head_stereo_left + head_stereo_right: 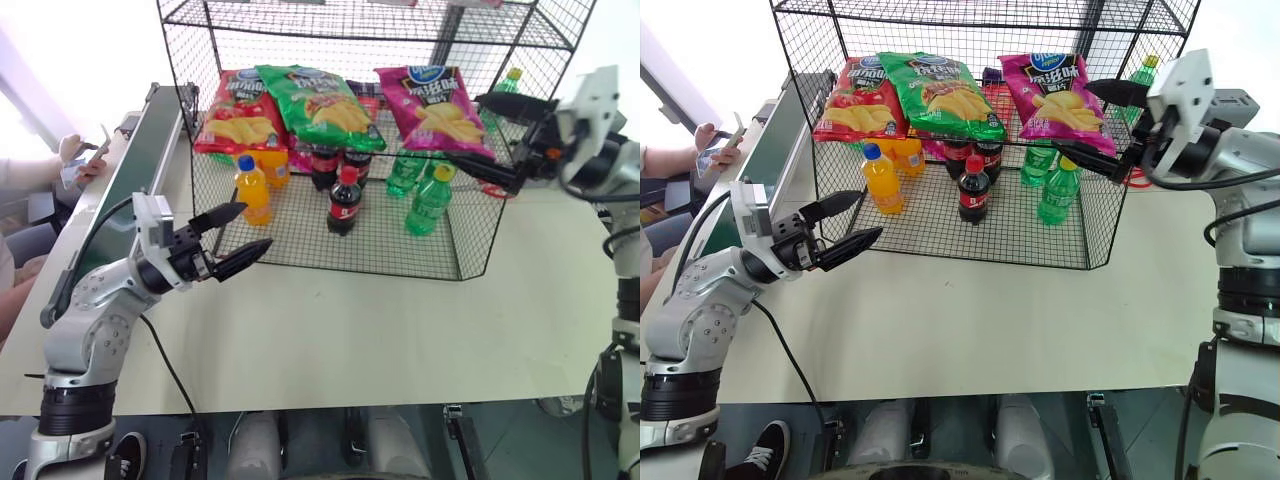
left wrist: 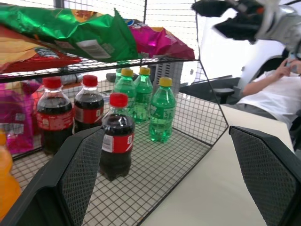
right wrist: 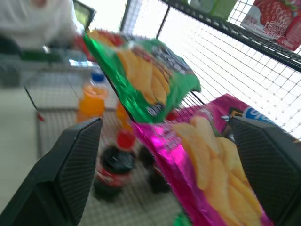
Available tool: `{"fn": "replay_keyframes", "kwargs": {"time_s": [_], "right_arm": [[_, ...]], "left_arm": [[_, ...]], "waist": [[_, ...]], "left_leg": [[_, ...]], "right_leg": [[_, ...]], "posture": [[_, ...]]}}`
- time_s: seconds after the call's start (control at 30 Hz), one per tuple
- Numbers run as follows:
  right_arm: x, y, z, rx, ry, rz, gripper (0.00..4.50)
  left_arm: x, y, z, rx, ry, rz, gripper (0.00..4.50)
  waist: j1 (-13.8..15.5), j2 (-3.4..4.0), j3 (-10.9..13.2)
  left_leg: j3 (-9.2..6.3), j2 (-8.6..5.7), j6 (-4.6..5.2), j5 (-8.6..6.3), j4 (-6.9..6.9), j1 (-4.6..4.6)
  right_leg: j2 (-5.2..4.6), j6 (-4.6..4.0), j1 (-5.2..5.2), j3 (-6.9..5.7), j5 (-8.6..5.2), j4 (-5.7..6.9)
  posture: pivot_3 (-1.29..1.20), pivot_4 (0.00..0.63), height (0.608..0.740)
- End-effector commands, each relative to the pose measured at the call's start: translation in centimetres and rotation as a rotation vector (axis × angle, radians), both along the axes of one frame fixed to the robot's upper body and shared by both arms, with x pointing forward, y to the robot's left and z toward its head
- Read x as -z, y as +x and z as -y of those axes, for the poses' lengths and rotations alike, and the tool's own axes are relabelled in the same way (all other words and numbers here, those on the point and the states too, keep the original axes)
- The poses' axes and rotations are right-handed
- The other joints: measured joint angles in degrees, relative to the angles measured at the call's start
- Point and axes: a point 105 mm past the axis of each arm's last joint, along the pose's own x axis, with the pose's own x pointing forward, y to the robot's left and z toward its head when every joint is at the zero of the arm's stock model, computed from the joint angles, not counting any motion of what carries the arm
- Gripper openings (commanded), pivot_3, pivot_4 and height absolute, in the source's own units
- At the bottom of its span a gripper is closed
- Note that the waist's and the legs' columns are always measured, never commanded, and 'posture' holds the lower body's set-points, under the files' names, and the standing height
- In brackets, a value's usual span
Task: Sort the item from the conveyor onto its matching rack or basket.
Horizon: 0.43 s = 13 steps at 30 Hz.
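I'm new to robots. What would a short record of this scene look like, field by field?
Item: pink crisp bag, lying on the rack's middle shelf, rightmost of three bags
Neighbours: green crisp bag in the middle, red crisp bag on the left
Rack: black wire rack on the pale table
Lower shelf: orange, cola and green bottles standing upright
Right tool: open, just off the pink bag's right edge, holding nothing
Left tool: open, empty, in front of the rack
Conveyor: left of the rack, a person's hand beside it
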Motion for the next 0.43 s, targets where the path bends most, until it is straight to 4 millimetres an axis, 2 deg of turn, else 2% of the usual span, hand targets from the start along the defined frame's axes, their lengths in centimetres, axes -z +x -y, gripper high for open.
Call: {"fn": "replay_keyframes", "kwargs": {"time_s": [0.03,0.1,0.17,0.23,0.37,0.43], "right_arm": [[2.3,-3.3,-2.5,-0.131,0.088,-0.093,4.46],[4.8,-5.1,-3.6,-0.16,0.165,-0.172,4.46],[7.2,-6.5,-3.4,-0.132,0.156,-0.2,4.46],[7.9,-6.7,-2.3,-0.082,0.231,-0.251,4.46],[9.3,-6.8,-1.5,-0.003,0.181,-0.219,4.46],[10.1,-6.6,-1.2,0.012,0.19,-0.249,4.46]], "left_arm": [[-0.3,0.1,-2.6,-0.137,0.079,0.002,4.5],[0.2,-0.1,-4.2,-0.208,0.118,-0.019,4.5],[1.0,-1.0,-5.3,-0.242,0.135,-0.059,4.5],[1.6,-1.5,-6.2,-0.289,0.155,-0.085,4.5],[2.2,-2.4,-7.5,-0.35,0.171,-0.103,4.5],[3.4,-2.6,-7.8,-0.364,0.212,-0.152,4.5]], "waist": [[-0.04,-0.03,-0.02],[-0.12,-0.23,-0.14],[-0.05,-0.05,-0.04],[-0.09,0.02,-0.01],[-0.07,-0.11,-0.08],[-0.02,-0.11,-0.08]], "left_leg": [[-0.01,0.0,0.01,-0.01,-0.01,0.01],[-0.06,0.07,0.04,-0.02,-0.09,0.05],[-0.03,0.09,0.1,-0.07,-0.13,0.06],[0.05,0.01,0.1,-0.07,-0.08,0.04],[0.04,-0.01,0.11,-0.07,0.05,0.17],[0.03,0.0,0.1,-0.07,0.04,0.29]], "right_leg": [[0.01,0.0,0.01,0.0,0.0,0.0],[0.08,-0.01,0.04,-0.02,-0.01,-0.04],[0.09,-0.01,0.03,0.0,-0.02,-0.06],[-0.03,0.0,0.02,0.04,-0.01,-0.05],[-0.03,-0.03,0.18,0.06,0.01,-0.09],[-0.01,-0.06,0.28,0.06,-0.01,-0.08]], "posture": [[0.0,0.15,0.74],[0.0,0.15,0.74],[0.0,0.15,0.74],[0.0,0.15,0.74],[0.0,0.15,0.74],[0.0,0.15,0.74]]}}
